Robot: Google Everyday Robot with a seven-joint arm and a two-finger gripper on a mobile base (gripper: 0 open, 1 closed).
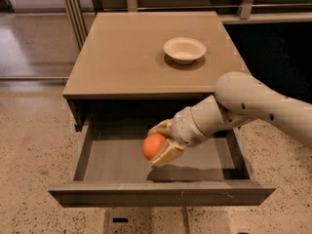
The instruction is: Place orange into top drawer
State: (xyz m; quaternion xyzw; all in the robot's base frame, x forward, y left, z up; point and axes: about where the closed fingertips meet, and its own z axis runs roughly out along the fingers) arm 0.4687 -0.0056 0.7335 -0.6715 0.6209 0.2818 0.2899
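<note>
While gripper (157, 147) hangs low over open top drawer (161, 194) w/ fingers (168, 155) clamped on orange (153, 146), carry looks done imo; only lowering + release left

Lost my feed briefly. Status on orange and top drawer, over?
Gripper shut on orange, down inside open top drawer. Orange not yet released. Bowl on cabinet top, out of the path.

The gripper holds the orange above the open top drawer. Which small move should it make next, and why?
Probably lower the gripper a little further, then let go. It is shut on the orange, which hangs within the walls of the top drawer, above bare floor with a shadow beneath it. A short drop should keep the orange from rolling.
</note>
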